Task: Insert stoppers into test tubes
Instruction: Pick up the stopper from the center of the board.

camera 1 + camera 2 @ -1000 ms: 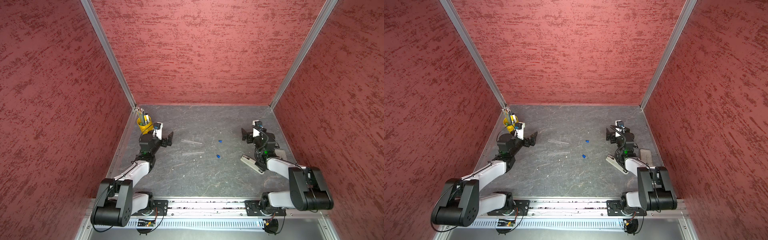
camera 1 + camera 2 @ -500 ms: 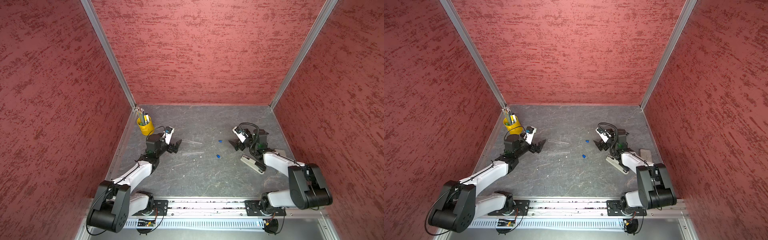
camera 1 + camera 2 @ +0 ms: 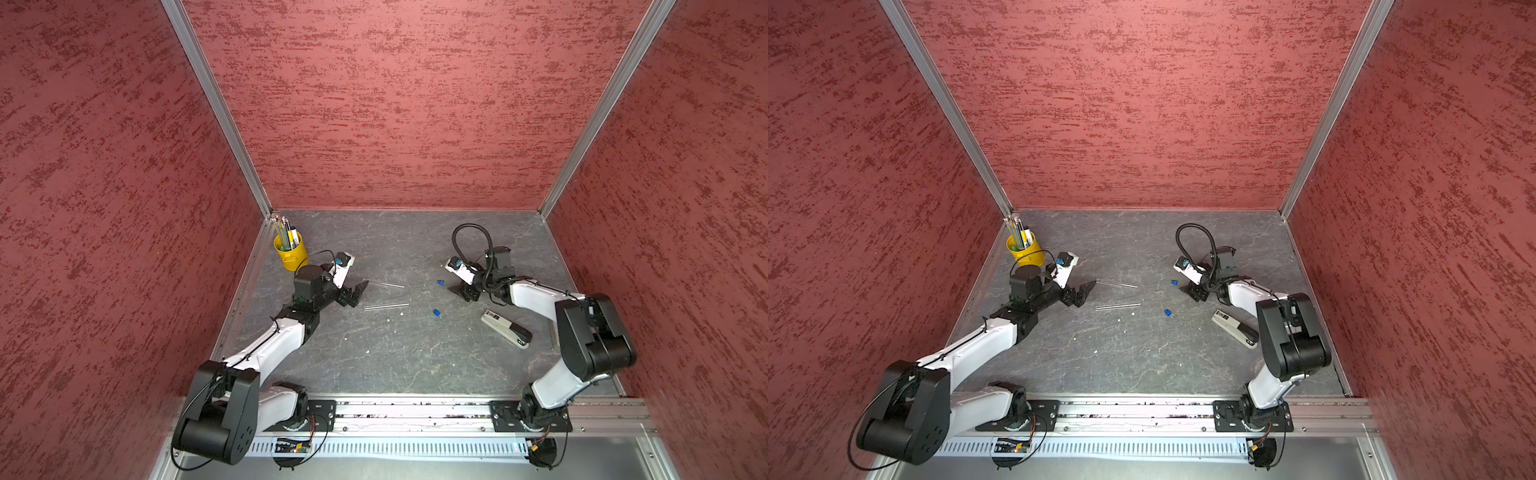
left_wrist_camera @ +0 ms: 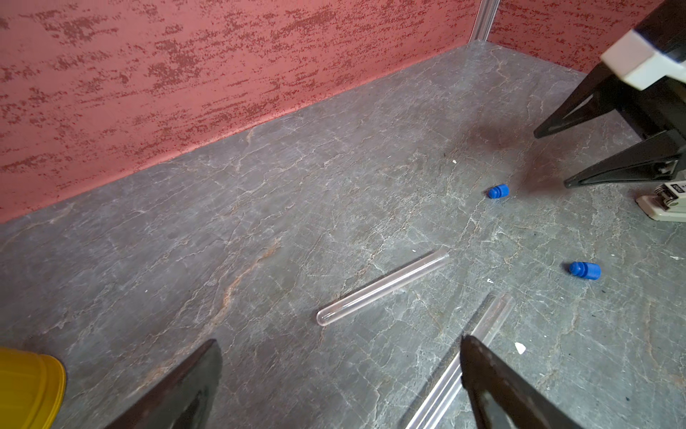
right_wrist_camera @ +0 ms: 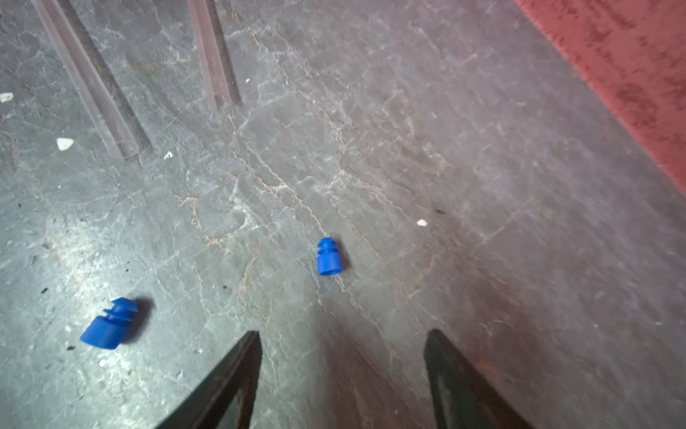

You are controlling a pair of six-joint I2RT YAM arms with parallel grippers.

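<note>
Two clear test tubes lie side by side mid-floor, the far one [image 3: 382, 284] [image 3: 1116, 284] [image 4: 382, 288] and the near one [image 3: 386, 306] [image 3: 1118, 306] [image 4: 479, 334]. To their right lie two blue stoppers [image 3: 440, 283] [image 3: 436, 312] [image 5: 328, 258] [image 5: 109, 325]. My left gripper [image 3: 359, 293] [image 4: 339, 340] is open and empty at the tubes' left ends, one fingertip overlapping the near tube. My right gripper [image 3: 460, 292] [image 5: 343, 331] is open and empty, low over the floor just short of the far stopper.
A yellow cup [image 3: 291, 253] of pens stands in the back left corner behind the left arm. A stapler [image 3: 506, 329] lies in front of the right gripper's arm. Small white specks dot the floor. Red walls enclose three sides.
Both arms have swung inward, the left to the tubes' ends and the right toward the far stopper. The right jaws have narrowed somewhat.
</note>
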